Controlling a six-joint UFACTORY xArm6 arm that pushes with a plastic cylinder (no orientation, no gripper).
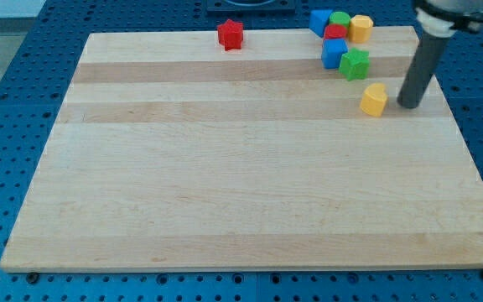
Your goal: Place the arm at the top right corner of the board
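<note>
Straight dark grey rod (418, 71), matte, round-ended, under a black-and-white collar (448, 15).

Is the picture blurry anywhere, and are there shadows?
Camera view: even, soft light, no glare on the wooden board; blocks look slightly soft, like the red star; only faint shadows under my tip and the nearby yellow block.

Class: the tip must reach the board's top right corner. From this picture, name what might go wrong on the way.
1. My tip sits just right of the yellow block; a leftward drift would likely knock it.
2. The block cluster, with its green block, lies up and left; a wide path might scatter it.
3. The board edge is close, so overshooting looks possible.
</note>
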